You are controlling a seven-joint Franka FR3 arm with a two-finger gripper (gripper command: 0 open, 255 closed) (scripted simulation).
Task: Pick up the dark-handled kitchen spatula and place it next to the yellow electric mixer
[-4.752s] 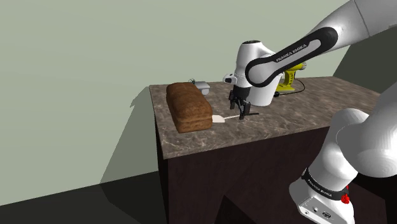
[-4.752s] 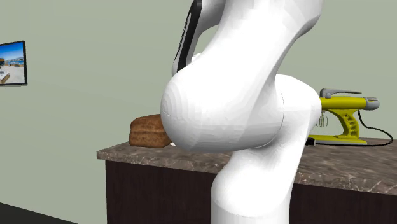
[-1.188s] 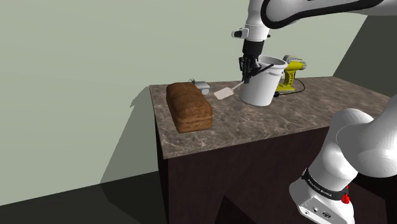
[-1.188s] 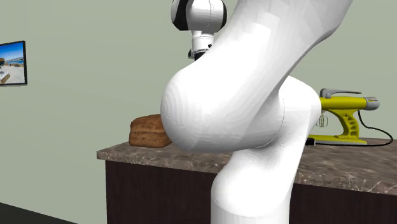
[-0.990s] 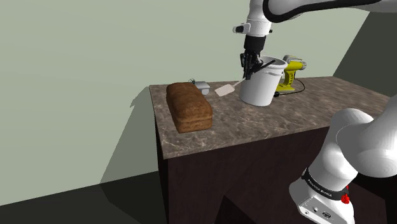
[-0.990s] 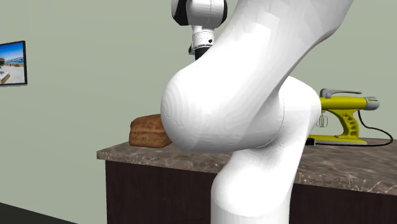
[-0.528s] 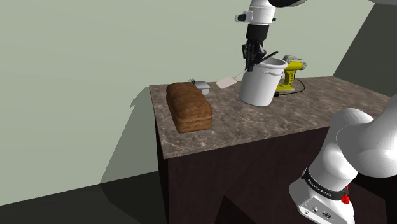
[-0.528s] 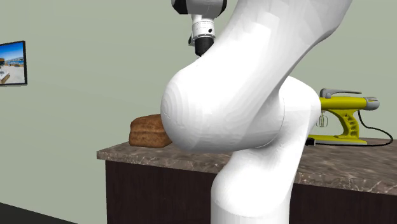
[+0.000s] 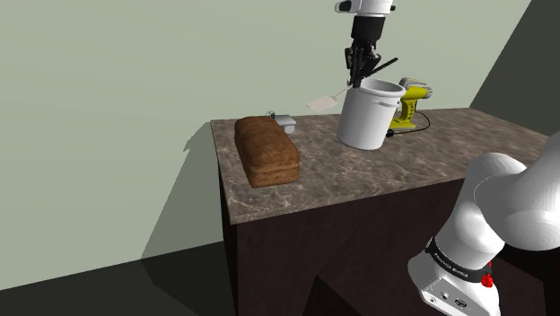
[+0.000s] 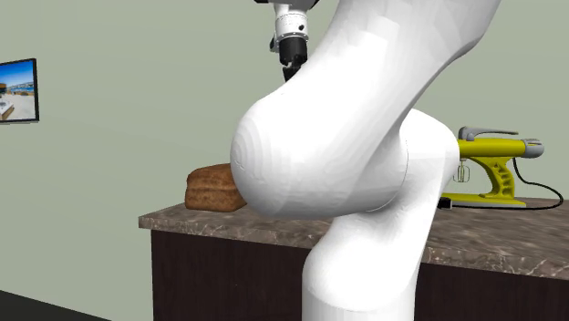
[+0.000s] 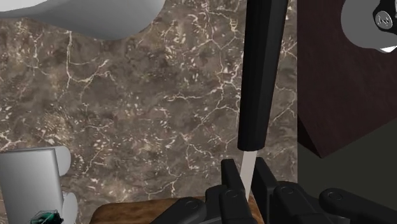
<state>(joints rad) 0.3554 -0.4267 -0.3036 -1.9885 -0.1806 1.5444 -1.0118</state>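
The spatula (image 9: pixel 323 101) hangs high above the bench (image 9: pixel 296 193). The gripper (image 9: pixel 357 74) has its fingers (image 11: pixel 231 184) clenched on the pale neck, right where the dark handle begins. The white pot (image 9: pixel 370 117) stands just beneath it, and the yellow mixer (image 9: pixel 408 106) sits close behind the pot. We judge two risks. The long handle could swivel in so narrow a grip. On the way down beside the mixer, it could also clip the pot's rim and twist loose.

Shoulder view: taken from high beside arm base, looking down over counter (image 9: pixel 359 175) toward wall (image 9: pixel 135 72).
Second exterior view: set low, very near behind arm (image 10: pixel 346 155), counter seen almost at edge height.
Loaf (image 9: pixel 266 150) and mixer (image 9: pixel 408 100) shared by both.
Wrist view: aimed down on counter from above.
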